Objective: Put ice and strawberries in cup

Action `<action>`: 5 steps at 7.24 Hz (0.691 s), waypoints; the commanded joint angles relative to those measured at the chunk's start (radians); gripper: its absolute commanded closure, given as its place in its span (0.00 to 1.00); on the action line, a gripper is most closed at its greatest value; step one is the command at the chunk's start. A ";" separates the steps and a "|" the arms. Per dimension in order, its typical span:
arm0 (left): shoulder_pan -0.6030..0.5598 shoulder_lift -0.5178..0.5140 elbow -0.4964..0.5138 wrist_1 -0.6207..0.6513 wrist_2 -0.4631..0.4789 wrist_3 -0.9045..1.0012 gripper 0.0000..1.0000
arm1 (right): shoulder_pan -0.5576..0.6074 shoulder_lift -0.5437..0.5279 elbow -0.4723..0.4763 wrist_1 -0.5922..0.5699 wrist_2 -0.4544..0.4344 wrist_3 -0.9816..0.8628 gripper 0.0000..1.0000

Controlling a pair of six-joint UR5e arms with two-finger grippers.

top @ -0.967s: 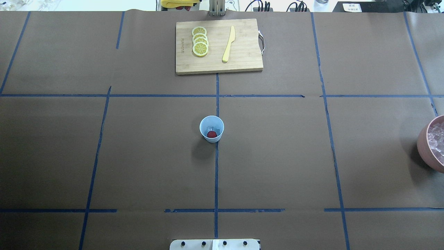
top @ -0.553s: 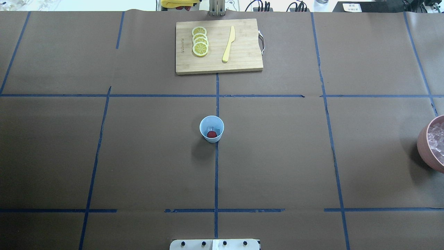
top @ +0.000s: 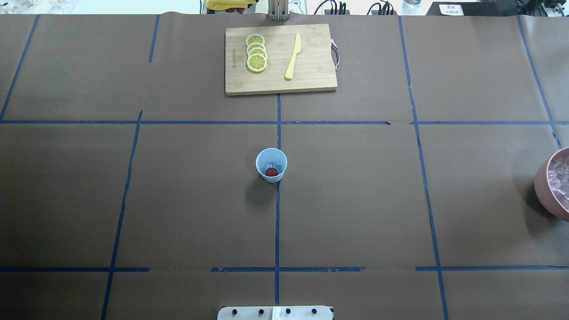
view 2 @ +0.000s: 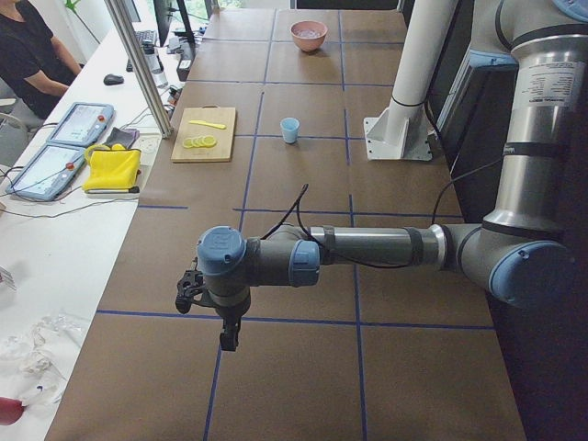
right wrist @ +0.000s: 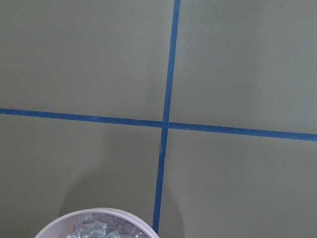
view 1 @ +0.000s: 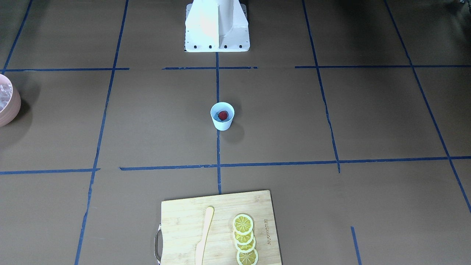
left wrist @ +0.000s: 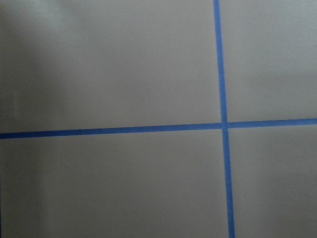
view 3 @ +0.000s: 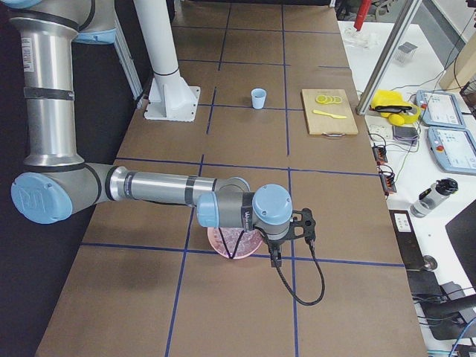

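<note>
The pale blue cup (top: 271, 165) stands upright at the table's middle, on the centre tape line. One dark-red strawberry (top: 271, 172) lies inside it, also plain in the front view as the strawberry (view 1: 222, 115). Ice (top: 561, 180) fills the pink bowl (top: 544, 186) at the right edge; whether ice is in the cup, I cannot tell. My left gripper (view 2: 226, 341) hangs over the table's left end, far from the cup. My right gripper (view 3: 275, 259) hangs beside the bowl. Each shows only in a side view, so open or shut I cannot tell.
A wooden cutting board (top: 311, 66) with lemon slices (top: 256, 53) and a yellow knife (top: 293, 56) lies at the far middle. The robot base (view 1: 217, 25) stands at the near edge. A person (view 2: 28, 46) sits at a side desk with tablets and a yellow cloth.
</note>
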 commanded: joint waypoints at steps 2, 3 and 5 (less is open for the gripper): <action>0.030 0.015 -0.001 0.030 -0.058 0.004 0.00 | 0.000 -0.003 -0.001 0.000 0.002 0.000 0.01; 0.046 0.020 -0.003 0.038 -0.060 0.006 0.00 | 0.000 -0.003 -0.001 0.000 0.002 0.001 0.01; 0.057 0.020 -0.003 0.040 -0.060 0.010 0.00 | 0.000 -0.003 -0.004 0.000 0.002 0.000 0.01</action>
